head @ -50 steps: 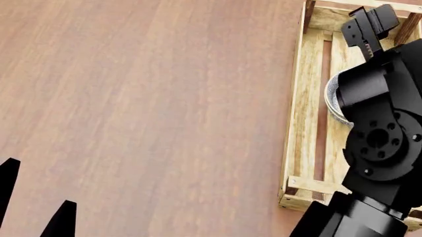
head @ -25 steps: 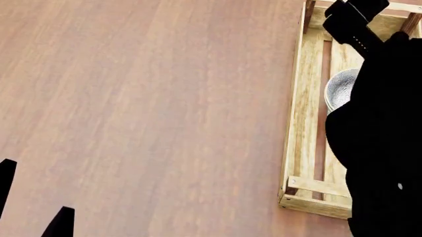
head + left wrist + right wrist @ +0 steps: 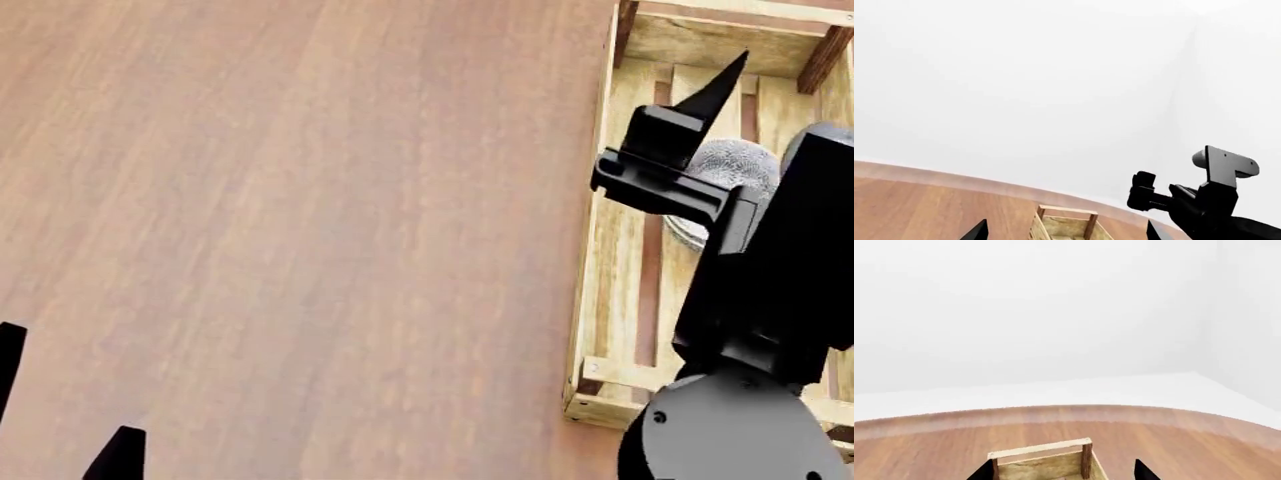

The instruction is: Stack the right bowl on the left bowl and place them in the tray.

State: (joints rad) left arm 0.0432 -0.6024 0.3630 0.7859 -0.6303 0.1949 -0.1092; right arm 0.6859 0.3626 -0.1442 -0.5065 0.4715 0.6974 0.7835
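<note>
Bright, even, shadowless simulator light; sharp renders, no glare or blur.

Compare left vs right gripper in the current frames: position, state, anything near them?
The left gripper sits low over bare table, only its fingertips in the head view; the right gripper is raised over the tray, above the bowl. The left gripper's fingers are visibly spread; the right gripper shows one finger in the head view. Both are black and hold nothing.
</note>
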